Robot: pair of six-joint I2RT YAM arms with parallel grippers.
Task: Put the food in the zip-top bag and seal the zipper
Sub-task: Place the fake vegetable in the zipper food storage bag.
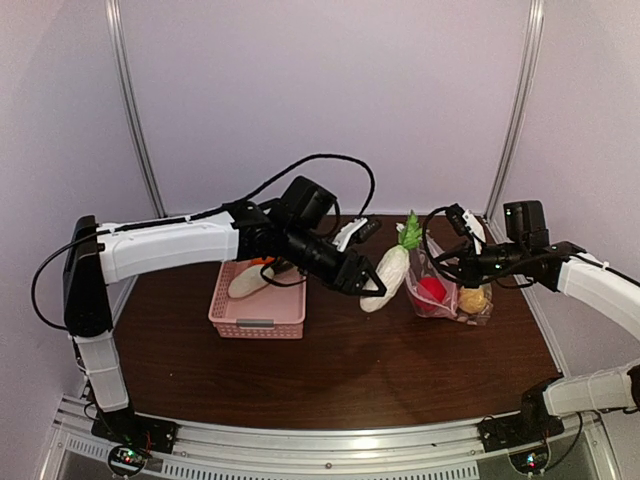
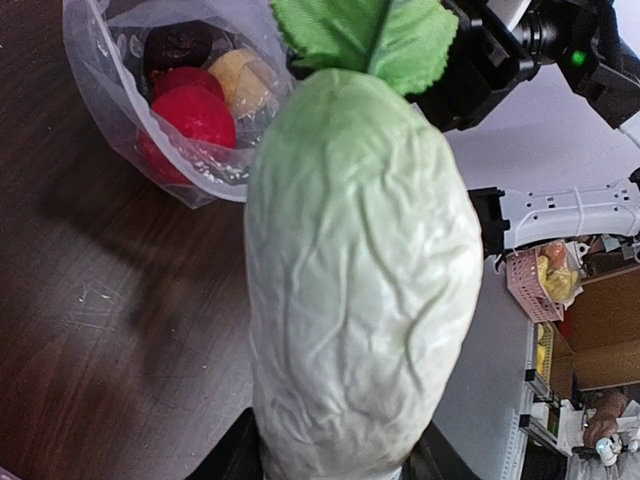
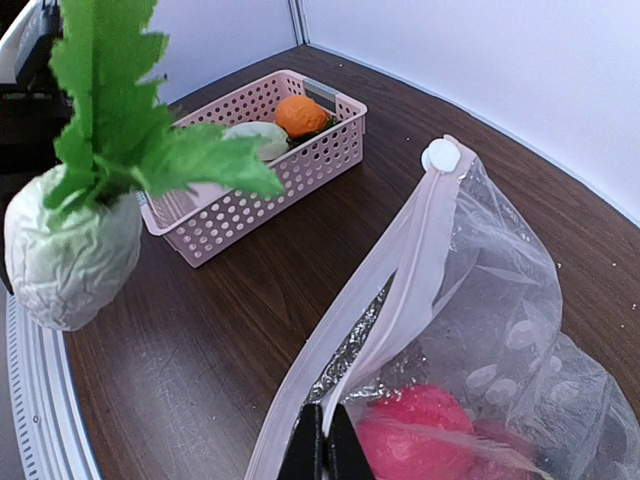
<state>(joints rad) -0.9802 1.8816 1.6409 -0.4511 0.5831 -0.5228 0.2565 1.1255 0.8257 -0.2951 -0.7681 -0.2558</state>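
Right wrist view: the right gripper (image 3: 323,452) is seen clamped on the zipper (image 3: 400,290), the bag (image 3: 520,290) mouth held up and a red piece (image 3: 420,430) inside. At 10 o'clock the radish (image 3: 75,250) is grasped at its root end by the left gripper (image 1: 368,283). It is best fed leaf-first toward 3 o'clock, with the mouth held wide. Beyond, an orange piece (image 3: 300,115) lies in the basket (image 3: 250,210), not yet bagged.

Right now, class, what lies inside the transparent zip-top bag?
Inside the zip-top bag: a red piece, a yellow piece and a dark one. Anything beneath them is covered, and the whitish-green vegetable blocks part of the bag.
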